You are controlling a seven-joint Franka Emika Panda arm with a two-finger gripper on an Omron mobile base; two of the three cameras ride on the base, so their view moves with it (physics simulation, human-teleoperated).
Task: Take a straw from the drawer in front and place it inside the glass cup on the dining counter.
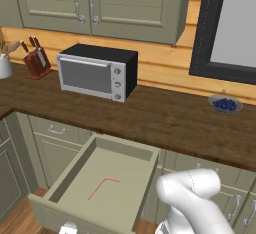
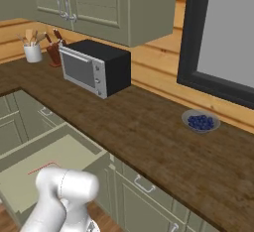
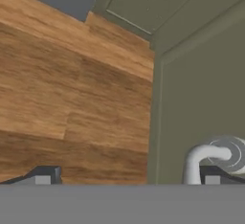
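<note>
Red, thin and bent, the straw (image 1: pixel 101 186) is lying in the open sage-green drawer (image 1: pixel 70 170) in both base views. Hand view is showing the gripper (image 3: pixel 127 180) spreading wide beside the drawer's silver handle (image 3: pixel 206 157), over wooden floor (image 3: pixel 72 98).

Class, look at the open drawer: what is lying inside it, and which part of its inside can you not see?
Inside the drawer lies one red straw on the pale floor. The arm covers part of it in the right base view.
</note>
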